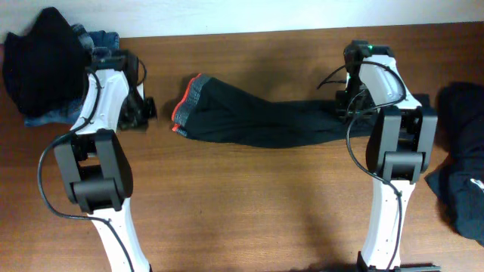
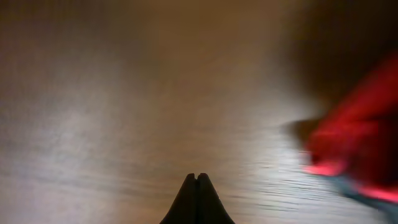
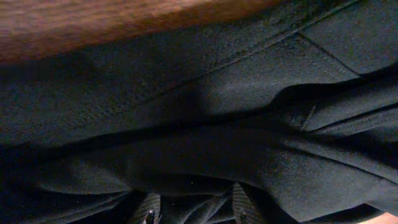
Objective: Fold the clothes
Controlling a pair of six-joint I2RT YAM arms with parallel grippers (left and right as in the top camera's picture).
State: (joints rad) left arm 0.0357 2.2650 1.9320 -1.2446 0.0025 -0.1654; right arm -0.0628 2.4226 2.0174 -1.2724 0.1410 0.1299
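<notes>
Your trousers (image 1: 257, 121) lie lengthwise across the surface (image 1: 242, 211) between both arms, their red-trimmed waistband (image 1: 185, 106) just beside the clenched, empty left tool (image 2: 196, 182), the far end under the right tool (image 3: 194, 210), its fingers apart amid cloth, grip impossible to tell.

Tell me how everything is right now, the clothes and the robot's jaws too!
Trousers: stretched out long on the table, a bit wrinkled.
Clothes pile: heaped at the far left corner, black cloth on top of jeans.
Dark garment: crumpled at the right edge.
Left jaws: shut, empty.
Right jaws: apart, trouser cloth between them.
</notes>
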